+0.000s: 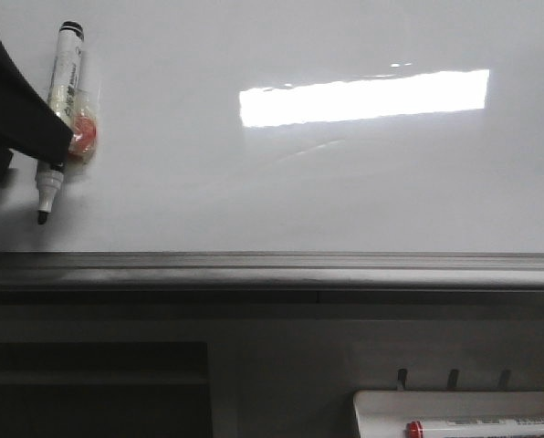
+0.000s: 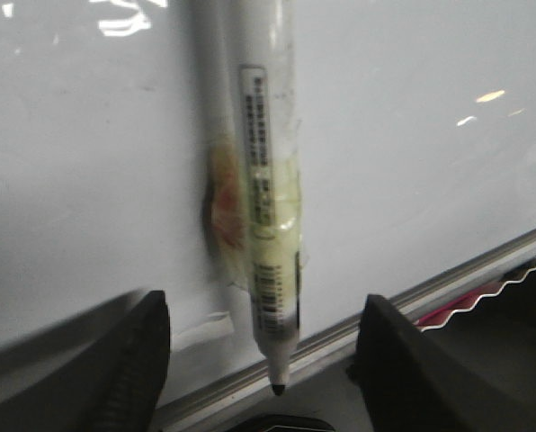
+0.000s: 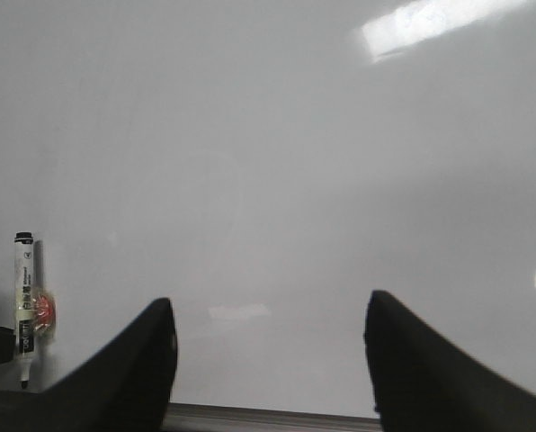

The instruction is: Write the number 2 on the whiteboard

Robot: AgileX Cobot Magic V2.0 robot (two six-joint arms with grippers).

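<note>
The whiteboard (image 1: 281,182) is glossy white and blank, with a bright rectangular light reflection; no number 2 shows on it. A white marker (image 1: 60,109) with a black cap and its black tip pointing down is fixed to the board at the left by tape and an orange piece. My left gripper (image 1: 53,141) reaches in from the left edge and overlaps the marker. In the left wrist view my left gripper (image 2: 263,301) is open, with the marker (image 2: 268,180) between the fingers and touching neither. My right gripper (image 3: 270,301) is open and empty, facing bare board (image 3: 277,162); the marker (image 3: 25,297) stands far off to its side.
The board's grey metal bottom edge (image 1: 272,269) runs across the front view. Below it at the right a small white tray (image 1: 381,406) holds a red-capped marker (image 1: 486,426). Small hooks (image 1: 453,376) stand above the tray.
</note>
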